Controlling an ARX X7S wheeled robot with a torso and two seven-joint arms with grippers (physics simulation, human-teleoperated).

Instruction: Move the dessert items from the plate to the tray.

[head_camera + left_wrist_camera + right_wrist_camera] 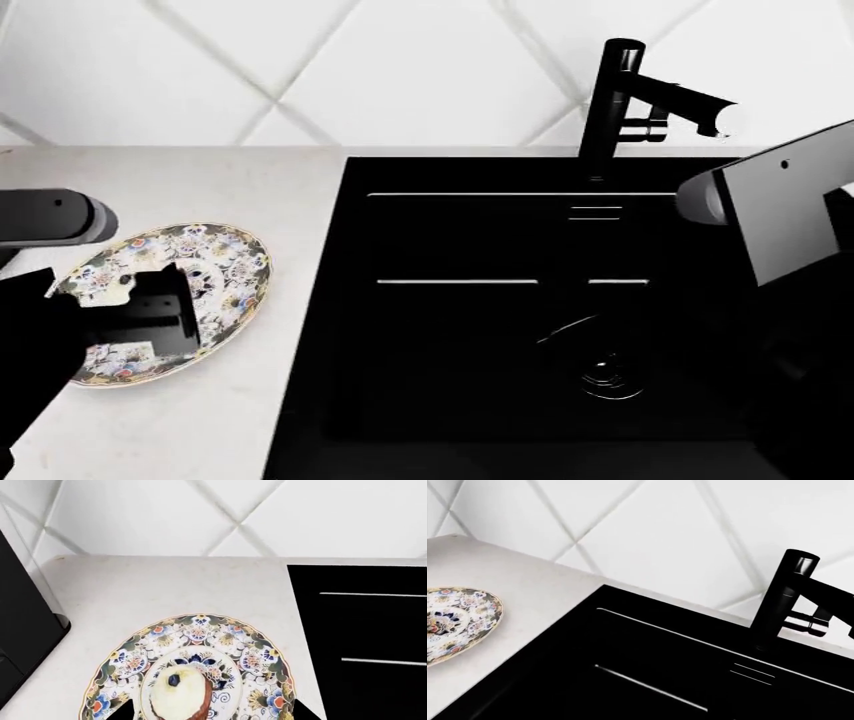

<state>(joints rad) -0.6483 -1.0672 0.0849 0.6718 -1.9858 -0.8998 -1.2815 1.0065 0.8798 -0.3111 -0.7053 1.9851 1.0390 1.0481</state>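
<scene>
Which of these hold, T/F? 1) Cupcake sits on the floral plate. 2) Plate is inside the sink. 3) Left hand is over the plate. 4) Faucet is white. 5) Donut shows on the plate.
1) True: the cupcake sits on the plate.
2) False: the plate is on the counter, beside the sink.
3) True: the left hand is over the plate.
4) False: the faucet is black.
5) False: no donut shows in any view.

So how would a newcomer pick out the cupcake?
Start at the black sink; left of it on the pale counter lies a floral plate. The cupcake sits at its centre: white frosting, brown base, one dark dot on top.
</scene>
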